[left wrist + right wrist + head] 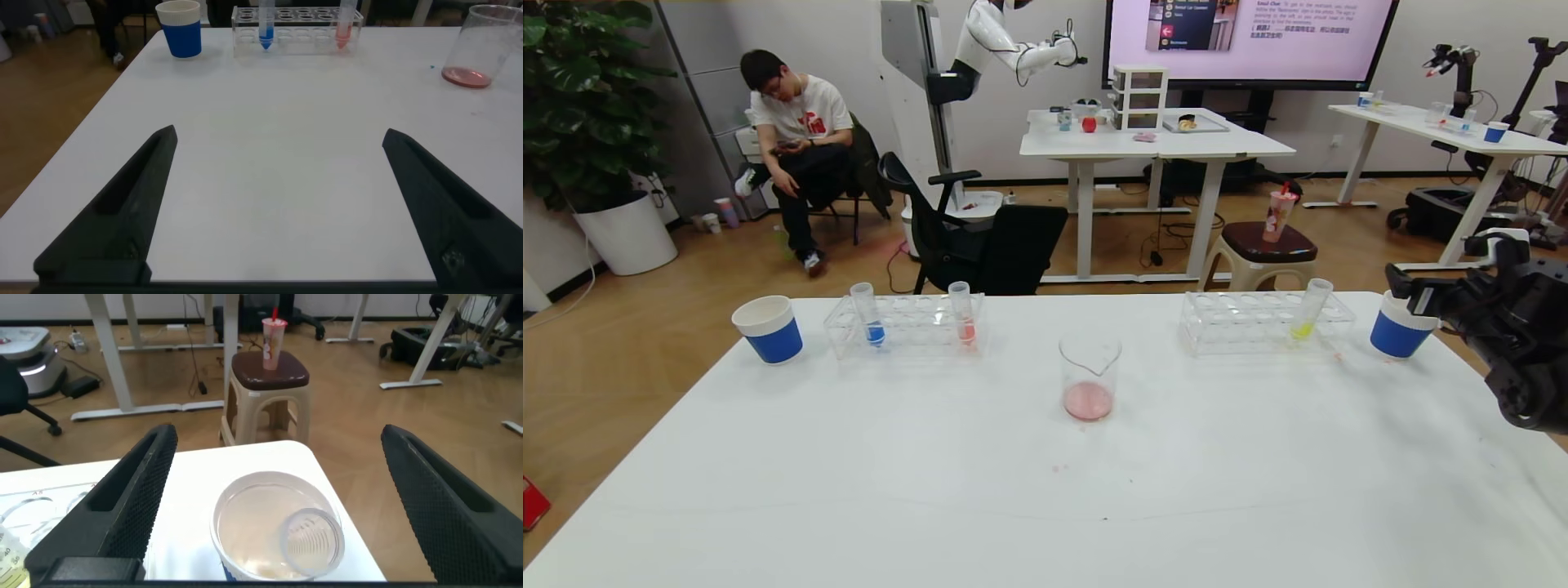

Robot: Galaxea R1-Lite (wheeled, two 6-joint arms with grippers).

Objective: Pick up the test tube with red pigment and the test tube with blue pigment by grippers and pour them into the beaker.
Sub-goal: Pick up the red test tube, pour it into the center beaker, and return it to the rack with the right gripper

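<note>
Head view: blue tube (pixel 864 314) and red tube (pixel 962 315) stand in the left rack (pixel 903 327) near the table's (pixel 931 490) far edge; beaker (pixel 1089 377) stands mid-table amid bare surface. Left gripper (pixel 278 204) spread over bare tabletop. Right gripper (pixel 278 498) spread above the right-edge cup (pixel 274 531), a clear tube inside.

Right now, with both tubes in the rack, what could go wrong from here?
1. The right gripper, jaws open, hangs over the paper cup near the table corner; a bump could knock it off.
2. The blue tube and red tube share one light rack; lifting one may drag it.
3. The beaker is narrow; a pour could miss.
</note>
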